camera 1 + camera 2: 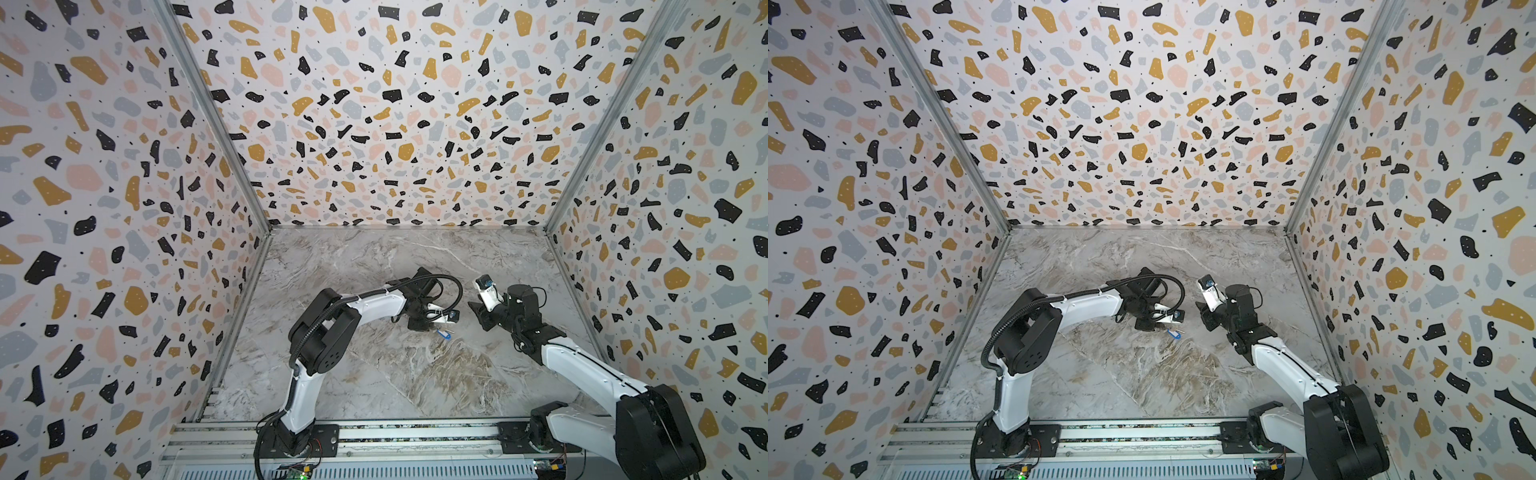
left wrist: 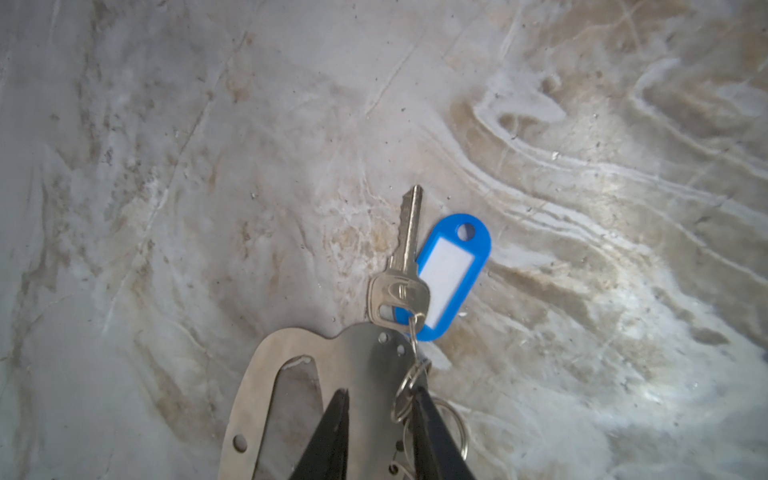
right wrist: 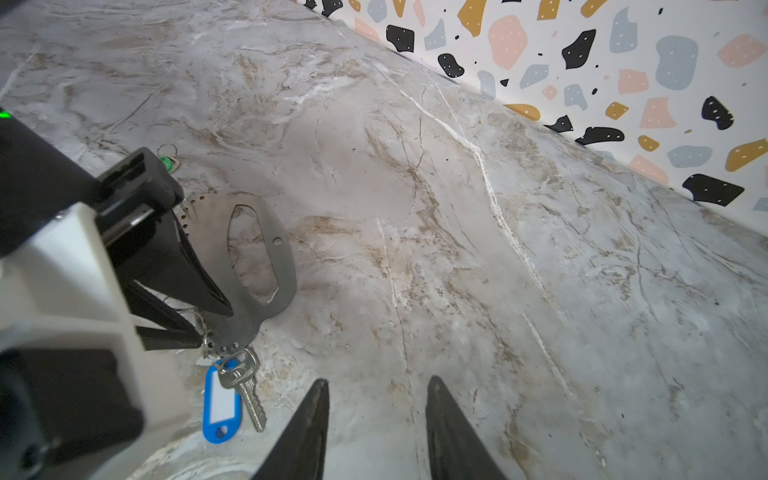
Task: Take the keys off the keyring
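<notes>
Left gripper is down on the keyring, fingers slightly parted astride its solid bar. Blue tag lies ringed at its corner, four o'clock of that gripper in both top views. Right gripper, three o'clock, hovers spread and empty.

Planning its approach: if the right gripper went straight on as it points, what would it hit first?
Likely bare table, depth unclear; the right gripper points past the key and blue tag.
</notes>
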Controlling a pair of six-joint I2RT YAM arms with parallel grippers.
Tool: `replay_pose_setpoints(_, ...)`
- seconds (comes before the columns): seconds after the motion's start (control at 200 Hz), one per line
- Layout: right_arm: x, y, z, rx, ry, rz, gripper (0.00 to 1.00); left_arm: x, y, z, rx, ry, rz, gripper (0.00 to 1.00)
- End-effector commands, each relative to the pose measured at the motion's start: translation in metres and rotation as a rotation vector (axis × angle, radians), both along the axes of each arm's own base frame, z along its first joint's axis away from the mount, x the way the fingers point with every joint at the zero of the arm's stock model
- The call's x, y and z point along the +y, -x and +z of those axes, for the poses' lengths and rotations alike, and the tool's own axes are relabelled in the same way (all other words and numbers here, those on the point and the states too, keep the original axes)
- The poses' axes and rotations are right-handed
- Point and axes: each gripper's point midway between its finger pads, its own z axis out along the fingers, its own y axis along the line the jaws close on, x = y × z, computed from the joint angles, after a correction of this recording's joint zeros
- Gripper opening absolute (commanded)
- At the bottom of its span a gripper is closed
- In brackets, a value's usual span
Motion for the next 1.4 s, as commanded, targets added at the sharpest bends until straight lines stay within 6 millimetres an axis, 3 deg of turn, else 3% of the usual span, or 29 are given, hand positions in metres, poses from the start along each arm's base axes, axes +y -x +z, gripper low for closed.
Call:
replay_pose_setpoints(0.0,0.002,0.0,0.002,0.004,0.001,0.018,0.4,-0.006,0.001,0.005,0.008,0.002,-0.009,0.28)
replay_pose_setpoints(0.671,0.002,0.002,-0.002,0.01,0.002,0.028,0.4,-0.005,0.01,0.002,0.043,-0.005,-0.048,0.11)
replay_pose_setpoints(0.896,0.002,0.003,-0.002,0.011,0.001,0.03,0.4,-0.004,0.012,0.002,0.045,-0.006,-0.053,0.09)
replay_pose_setpoints(1.397,0.001,0.004,-0.002,-0.007,0.007,0.039,0.39,-0.005,0.016,0.02,0.016,0.05,-0.062,0.0)
